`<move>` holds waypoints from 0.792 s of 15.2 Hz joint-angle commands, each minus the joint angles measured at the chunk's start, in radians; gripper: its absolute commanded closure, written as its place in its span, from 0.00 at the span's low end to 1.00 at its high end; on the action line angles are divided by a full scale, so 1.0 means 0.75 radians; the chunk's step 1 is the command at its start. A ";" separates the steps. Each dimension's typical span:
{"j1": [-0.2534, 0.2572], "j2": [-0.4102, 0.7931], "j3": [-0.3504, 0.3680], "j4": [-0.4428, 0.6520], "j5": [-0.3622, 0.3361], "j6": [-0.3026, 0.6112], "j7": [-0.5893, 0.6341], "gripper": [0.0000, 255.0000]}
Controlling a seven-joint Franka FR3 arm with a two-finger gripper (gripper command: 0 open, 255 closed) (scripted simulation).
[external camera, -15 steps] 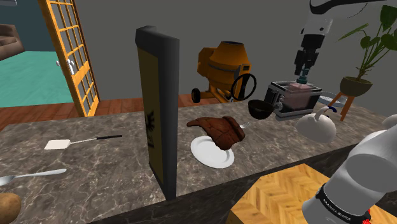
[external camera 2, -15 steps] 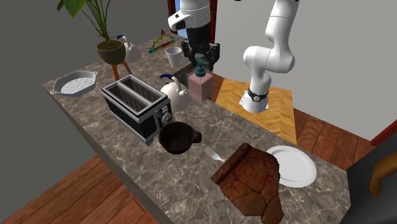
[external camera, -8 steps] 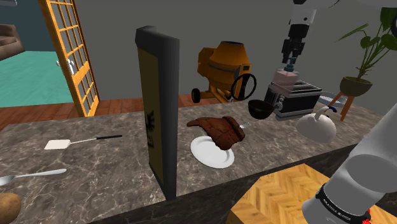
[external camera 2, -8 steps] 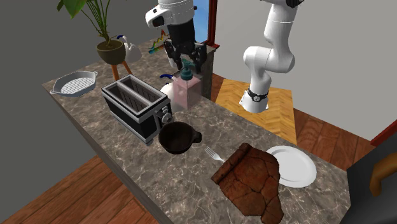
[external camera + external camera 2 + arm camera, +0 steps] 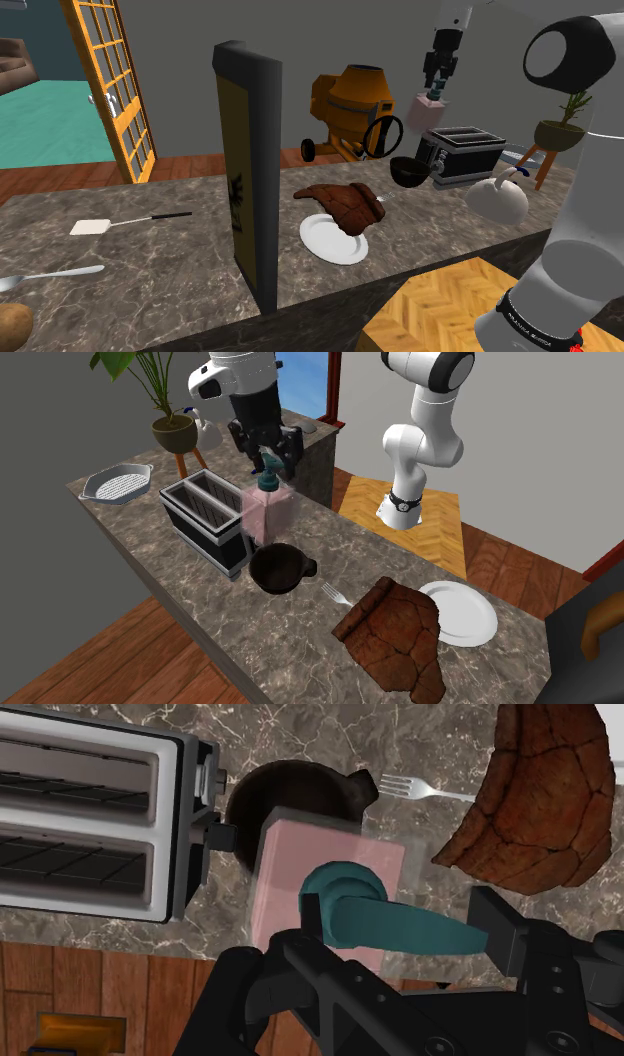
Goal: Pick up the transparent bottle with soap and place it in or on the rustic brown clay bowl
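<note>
Pinching pink soap bottle (image 5: 268, 512) by its teal pump between fingers (image 5: 500, 929), seemingly above dark bowl (image 5: 262, 580) (second exterior view's centre); centre, lower slowly, release upright

Shoulder cam: low, beside stand (image 5: 440, 310), close to desk's (image 5: 150, 250) near edge, faces along it twd toaster (image 5: 463, 152) at far right. 2nd ext cam: high, opposite side of desk, faces arm (image 5: 425, 442), looks steeply down. Wrist cam: straight down, close over toaster and dark bowl (image 5: 290, 794). All 3 share toaster + bowl. Both ext views share white plate (image 5: 462, 614).
</note>
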 commanded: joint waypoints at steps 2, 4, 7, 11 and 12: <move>0.015 -0.025 0.002 -0.087 -0.012 0.065 0.003 1.00; 0.024 -0.044 0.004 -0.149 -0.021 0.110 0.006 1.00; 0.036 -0.067 0.006 -0.234 -0.032 0.175 0.009 1.00; 0.047 -0.090 0.009 -0.337 -0.042 0.256 0.011 1.00; 0.049 -0.094 0.009 -0.360 -0.044 0.276 0.012 1.00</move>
